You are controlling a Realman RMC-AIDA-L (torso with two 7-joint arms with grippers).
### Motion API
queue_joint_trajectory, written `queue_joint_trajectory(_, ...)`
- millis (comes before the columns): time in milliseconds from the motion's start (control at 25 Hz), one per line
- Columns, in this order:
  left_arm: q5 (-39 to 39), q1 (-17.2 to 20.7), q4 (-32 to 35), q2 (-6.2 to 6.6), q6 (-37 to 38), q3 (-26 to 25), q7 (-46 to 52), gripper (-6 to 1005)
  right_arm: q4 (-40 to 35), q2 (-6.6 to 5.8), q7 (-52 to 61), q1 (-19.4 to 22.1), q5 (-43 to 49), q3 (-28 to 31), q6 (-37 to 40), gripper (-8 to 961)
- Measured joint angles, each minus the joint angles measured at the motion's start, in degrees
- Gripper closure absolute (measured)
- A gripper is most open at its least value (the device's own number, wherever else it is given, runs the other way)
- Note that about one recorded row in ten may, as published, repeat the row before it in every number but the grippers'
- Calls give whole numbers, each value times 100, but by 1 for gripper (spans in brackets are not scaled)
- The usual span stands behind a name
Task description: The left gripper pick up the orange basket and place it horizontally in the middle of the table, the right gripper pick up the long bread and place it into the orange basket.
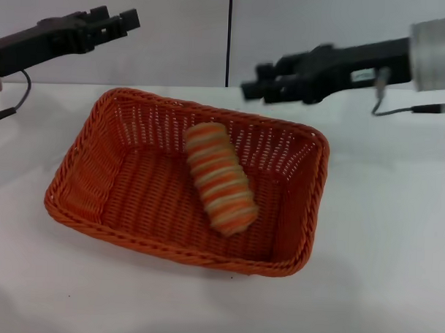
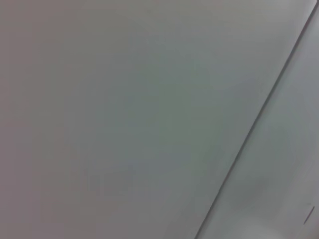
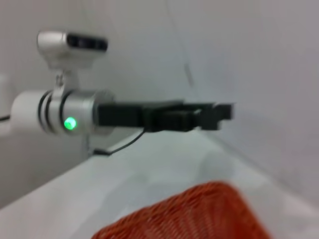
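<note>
The orange basket [image 1: 87, 169] lies with its long side across the middle of the white table [image 1: 384, 238]. The long bread [image 1: 219, 179], cream with orange-brown stripes, rests slantwise inside it on the basket floor. My left gripper [image 1: 118, 21] hangs in the air above and behind the basket's far left corner, holding nothing. My right gripper [image 1: 256, 85] hovers above the far right rim, also holding nothing and clear of the bread. The right wrist view shows a corner of the orange basket [image 3: 199, 216] and, beyond it, the left gripper [image 3: 222, 112] on its silver-grey arm.
A light grey wall with a dark vertical seam [image 1: 229, 35] stands behind the table. Black cables [image 1: 400, 110] trail from both arms near the table's back edge. The left wrist view shows only grey wall [image 2: 124, 119].
</note>
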State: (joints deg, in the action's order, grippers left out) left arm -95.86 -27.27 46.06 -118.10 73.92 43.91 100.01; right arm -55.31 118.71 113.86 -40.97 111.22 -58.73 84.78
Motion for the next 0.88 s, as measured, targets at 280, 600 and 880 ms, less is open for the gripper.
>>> queue_joint_trajectory(280, 1362, 286, -545, -2, 130, -27, -1132, 245, 20, -4, -1298, 1232, -1371, 1177, -235, 396)
queue_joint_trajectory(600, 2766, 443, -1432, -18, 727, -30, -2749, 272, 956, -5, -2902, 2238, -3054, 2930, -174, 397)
queue_joint_trajectory(880, 4320, 436, -2739, -46, 1649, -33, -4800, 296, 1808, -11, -3815, 2715, -4054, 3881, -9, 397)
